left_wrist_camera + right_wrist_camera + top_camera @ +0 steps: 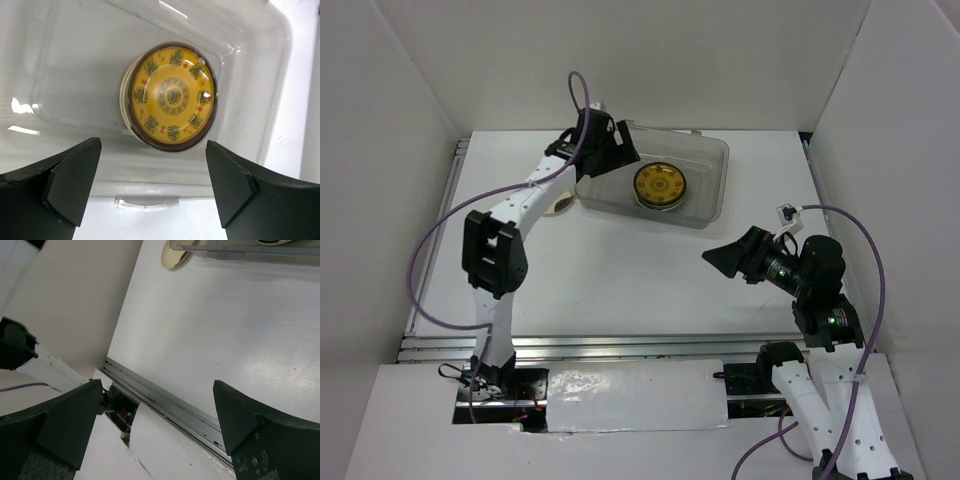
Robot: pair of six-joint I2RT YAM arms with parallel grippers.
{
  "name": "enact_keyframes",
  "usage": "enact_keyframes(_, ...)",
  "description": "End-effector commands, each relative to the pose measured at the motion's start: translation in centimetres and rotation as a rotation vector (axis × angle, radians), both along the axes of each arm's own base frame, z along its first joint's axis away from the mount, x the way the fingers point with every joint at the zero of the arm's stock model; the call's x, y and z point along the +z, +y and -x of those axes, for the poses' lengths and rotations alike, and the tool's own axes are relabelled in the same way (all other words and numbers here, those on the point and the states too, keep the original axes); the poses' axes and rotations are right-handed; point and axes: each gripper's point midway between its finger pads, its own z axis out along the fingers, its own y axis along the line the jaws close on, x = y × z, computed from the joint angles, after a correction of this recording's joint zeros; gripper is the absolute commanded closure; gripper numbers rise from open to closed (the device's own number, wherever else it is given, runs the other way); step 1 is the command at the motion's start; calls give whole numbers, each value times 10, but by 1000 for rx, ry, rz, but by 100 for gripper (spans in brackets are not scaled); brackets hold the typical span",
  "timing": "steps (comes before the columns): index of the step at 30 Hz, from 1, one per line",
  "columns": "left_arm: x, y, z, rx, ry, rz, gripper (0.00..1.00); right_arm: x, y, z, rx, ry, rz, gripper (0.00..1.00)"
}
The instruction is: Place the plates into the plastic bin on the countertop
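Top external: your left gripper point(615, 160) hangs wide open, empty, over the plastic bin point(710, 170); a cream plate point(562, 207) lies just lower-left.

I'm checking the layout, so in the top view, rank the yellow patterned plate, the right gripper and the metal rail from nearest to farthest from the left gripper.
1. The yellow patterned plate, inside the plastic bin, just right of the left gripper.
2. The right gripper, above the right side of the countertop.
3. The metal rail, along the front edge.
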Motion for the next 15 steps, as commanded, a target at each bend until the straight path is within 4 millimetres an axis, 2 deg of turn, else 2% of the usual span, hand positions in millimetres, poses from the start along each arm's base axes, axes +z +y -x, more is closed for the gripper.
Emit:
enact_keyframes(1,137,56,26,137,-278,1,1,21,2,0,20,-68,-6,0)
enact_keyframes(2,142,99,23,318,-298,-20,1,18,2,0,23,-62,-15,0)
enact_keyframes(3,142,125,30,410,-303,-13,1,17,3,1,30,-66,-21,0)
enact_keyframes(4,133,155,48,530,-295,29,1,20,7,1,51,-80,-41,0)
enact_keyframes(5,124,176,54,587,-285,51,1,20,8,2,61,-84,-52,0)
enact_keyframes(6,87,215,63,665,-225,41,1,14,10,2,74,-73,-59,0)
enact_keyframes(7,91,234,71,707,-242,79,1,16,12,2,85,-89,-66,0)
enact_keyframes(8,89,260,68,745,-261,121,1,13,15,4,117,-83,-75,0)
enact_keyframes(9,68,269,72,750,-230,124,1,15,17,5,132,-96,-82,0)
enact_keyframes(10,59,282,70,749,-227,127,1,15,19,6,148,-94,-95,0)
enact_keyframes(11,61,295,63,727,-255,173,1,13,23,10,182,-93,-105,0)
enact_keyframes(12,33,300,61,721,-207,179,1,17,25,11,199,-114,-114,0)
enact_keyframes(14,21,307,50,679,-212,262,1,15,28,13,215,-106,-134,0)
enact_keyframes(15,-9,309,47,678,-155,272,1,17,29,14,224,-113,-138,0)
